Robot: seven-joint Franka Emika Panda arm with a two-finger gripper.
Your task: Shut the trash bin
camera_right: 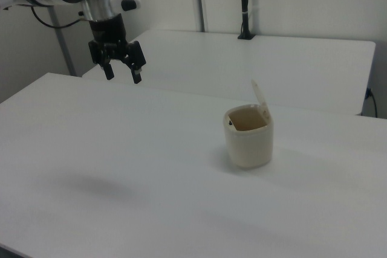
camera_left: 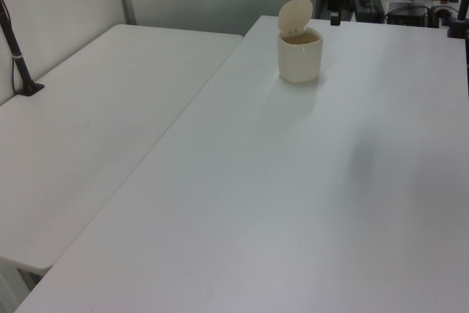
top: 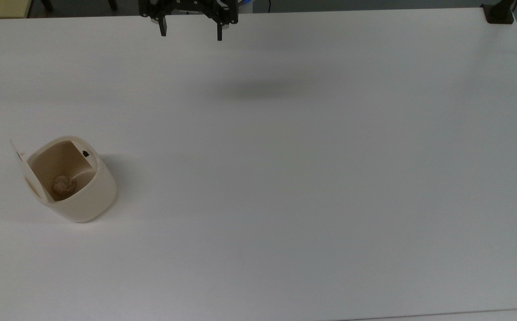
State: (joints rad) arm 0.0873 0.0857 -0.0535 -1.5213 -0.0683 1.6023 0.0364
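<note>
The cream trash bin (top: 90, 196) stands on the white table at the top view's left, its hinged lid (top: 23, 168) swung up and open. A crumpled brownish wad (top: 63, 186) lies inside, and a small black button (top: 85, 154) sits on the rim. The bin also appears in the left view (camera_left: 300, 58) with its lid (camera_left: 294, 15) upright, and in the right view (camera_right: 249, 140). My gripper (top: 191, 32) hangs high above the table's far edge, open, holding nothing, well away from the bin. In the right view the gripper (camera_right: 124, 74) is up at the left.
A wide white table (top: 312, 178) carries the bin. A second white table (camera_left: 95, 130) adjoins it on the left view's left. A black clamp post (top: 499, 13) stands at the top view's upper right corner, and another post (camera_right: 244, 4) on the second table.
</note>
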